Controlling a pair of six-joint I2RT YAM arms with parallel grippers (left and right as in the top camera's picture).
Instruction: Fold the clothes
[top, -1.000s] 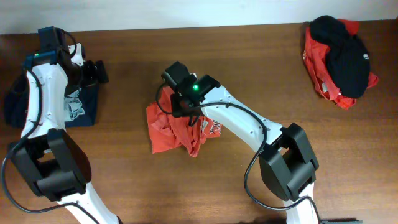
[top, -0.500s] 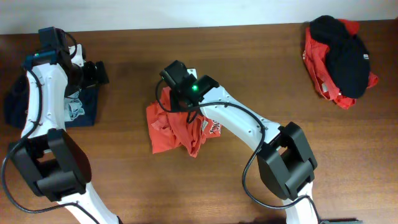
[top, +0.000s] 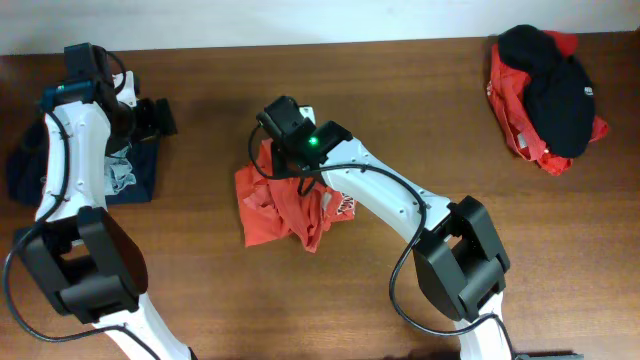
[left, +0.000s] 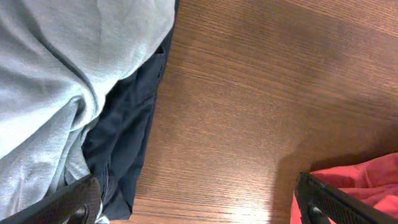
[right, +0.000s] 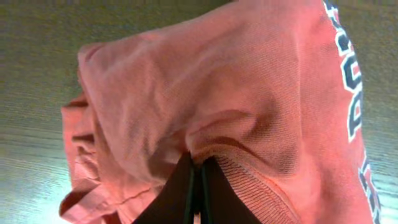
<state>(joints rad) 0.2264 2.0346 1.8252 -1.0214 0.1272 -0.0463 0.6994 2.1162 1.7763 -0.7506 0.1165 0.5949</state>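
A crumpled red shirt with dark lettering lies at the table's middle. My right gripper is shut on a fold of the red shirt at its far edge, lifting it slightly. My left gripper is open and empty above bare wood, right of a navy garment with a grey garment lying on it at the far left. The red shirt's corner shows at the lower right of the left wrist view.
A pile of red and black clothes sits at the far right. Bare wooden table lies between the piles. The table's far edge meets a white wall.
My right gripper has shifted slightly toward the table's far edge with the red shirt's fold in it. The left arm has barely moved.
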